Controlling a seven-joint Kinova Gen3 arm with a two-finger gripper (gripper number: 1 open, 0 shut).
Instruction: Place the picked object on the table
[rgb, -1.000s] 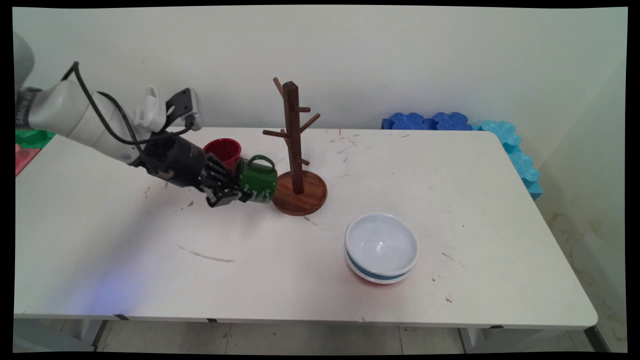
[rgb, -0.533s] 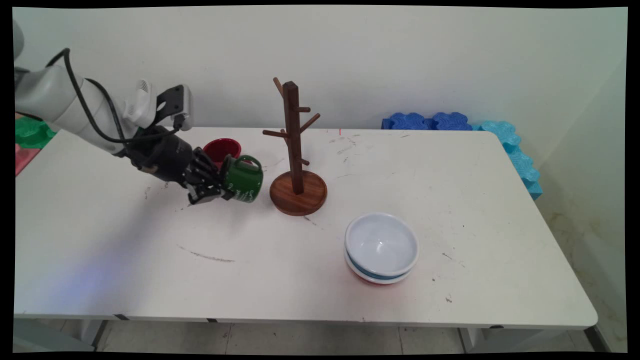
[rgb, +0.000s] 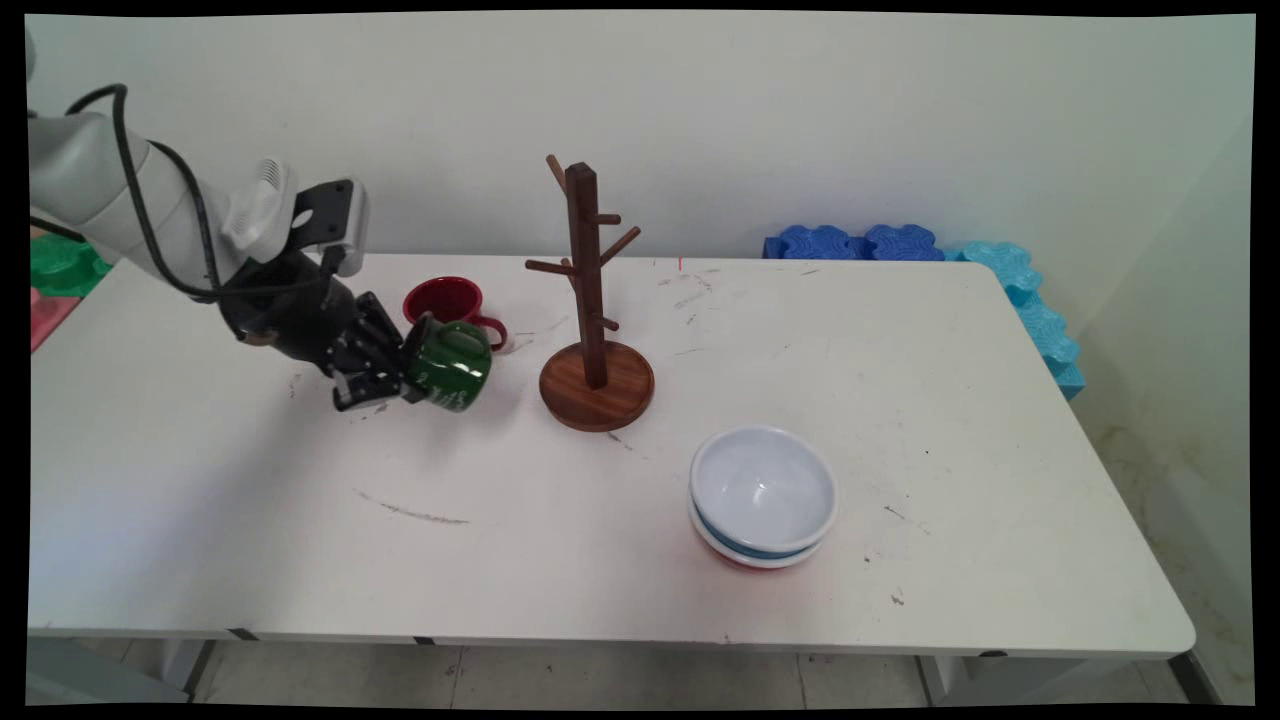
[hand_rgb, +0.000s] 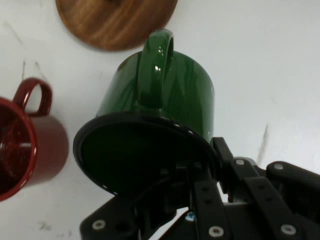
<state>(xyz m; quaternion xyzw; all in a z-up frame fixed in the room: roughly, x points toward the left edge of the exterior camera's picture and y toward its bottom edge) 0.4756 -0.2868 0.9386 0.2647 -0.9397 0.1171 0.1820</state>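
Note:
My gripper (rgb: 400, 378) is shut on the rim of a green mug (rgb: 452, 366), which it holds tipped on its side above the table, handle up. In the hand view the green mug (hand_rgb: 165, 105) fills the middle, its dark mouth toward my gripper (hand_rgb: 192, 172) with one finger inside the rim. A red mug (rgb: 447, 301) stands on the table just behind it, also seen in the hand view as the red mug (hand_rgb: 27, 145) at the left. The wooden mug tree (rgb: 590, 290) stands to the right, clear of the green mug.
A stack of bowls (rgb: 763, 497), white on top, sits right of centre near the front. Blue foam blocks (rgb: 860, 243) lie at the table's back right corner and down its right edge. Green and red items (rgb: 55, 275) sit at the far left.
My gripper has carried the green mug leftward, away from the mug tree's base, turning it a little back toward upright. The red mug's handle has come into view.

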